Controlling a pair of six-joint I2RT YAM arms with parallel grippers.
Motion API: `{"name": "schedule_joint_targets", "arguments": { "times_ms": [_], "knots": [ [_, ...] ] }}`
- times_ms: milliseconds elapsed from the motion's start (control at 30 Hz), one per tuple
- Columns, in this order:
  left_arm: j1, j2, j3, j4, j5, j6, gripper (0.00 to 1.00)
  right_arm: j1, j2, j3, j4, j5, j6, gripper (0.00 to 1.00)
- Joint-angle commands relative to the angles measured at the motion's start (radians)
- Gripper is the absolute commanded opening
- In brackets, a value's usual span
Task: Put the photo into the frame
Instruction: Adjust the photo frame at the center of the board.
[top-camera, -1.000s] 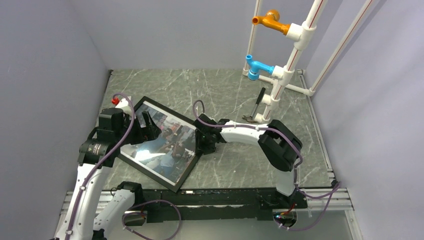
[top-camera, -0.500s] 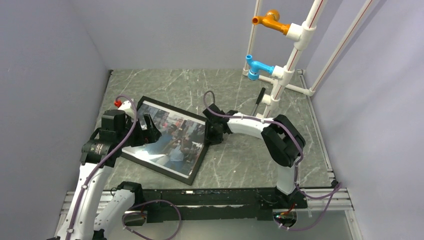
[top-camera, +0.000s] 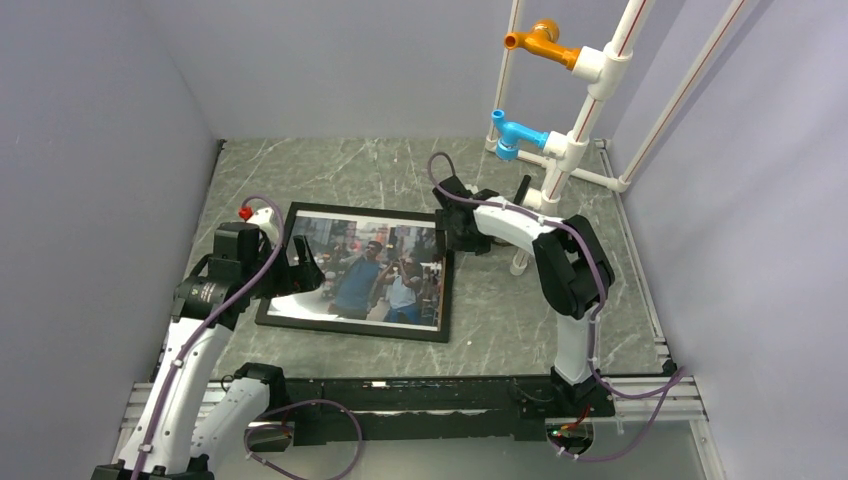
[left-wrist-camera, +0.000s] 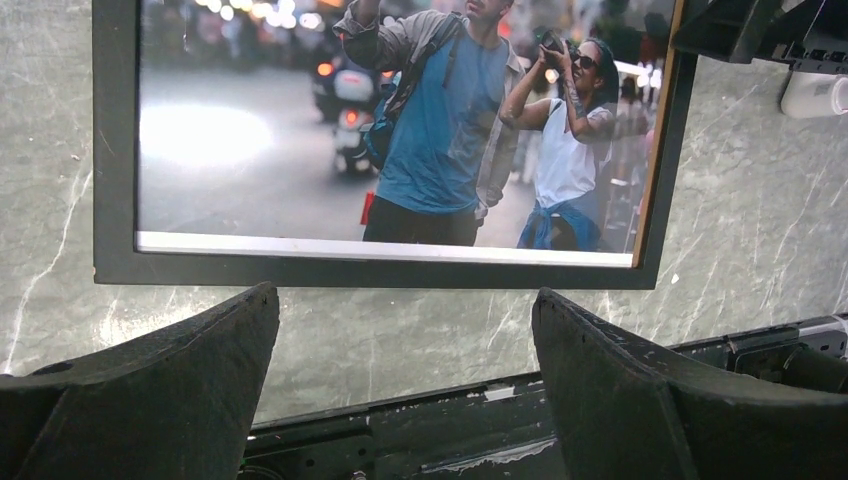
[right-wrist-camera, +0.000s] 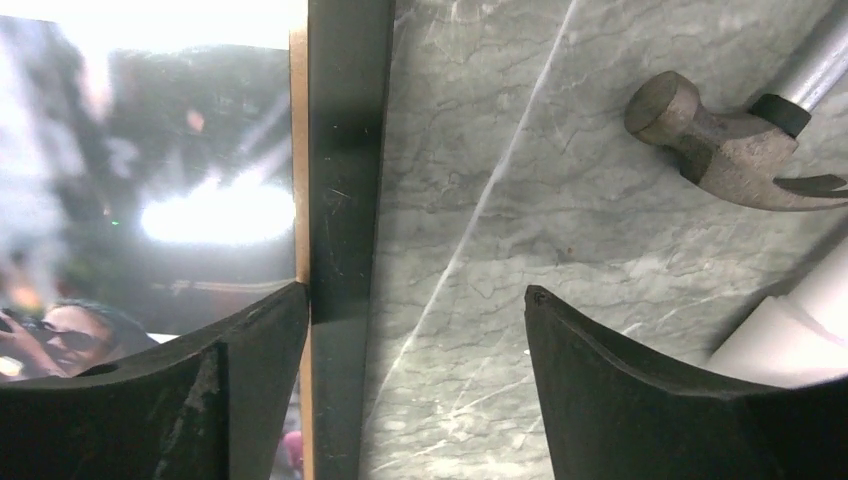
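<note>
I saw the photo lying face up inside the black frame, flat on the marbled desk, my left hand spread wide and empty at its left end, my right hand not quite as open, gripping nothing, its fingers either side of the right rail near a hammer.
</note>
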Motion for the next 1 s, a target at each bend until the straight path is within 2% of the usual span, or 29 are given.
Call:
{"name": "schedule_joint_targets", "arguments": {
  "times_ms": [0, 333, 700, 767, 967],
  "knots": [
    [0.005, -0.005, -0.003, 0.023, 0.003, 0.022, 0.99, 0.004, -0.038, 0.000, -0.062, 0.025, -0.038, 0.83],
    [0.005, -0.016, -0.051, 0.036, 0.018, 0.016, 0.99, 0.031, -0.222, -0.239, 0.000, -0.169, 0.051, 0.83],
    [0.004, -0.038, -0.100, 0.057, 0.040, -0.010, 0.99, 0.180, -0.272, -0.363, 0.020, -0.209, 0.172, 0.75],
    [0.004, -0.038, -0.102, 0.055, 0.039, -0.010, 1.00, 0.193, -0.260, -0.377, 0.032, -0.210, 0.181, 0.72],
    [0.005, -0.044, -0.098, 0.045, 0.033, -0.006, 0.99, 0.191, -0.238, -0.372, 0.037, -0.203, 0.179, 0.49]
  ]
}}
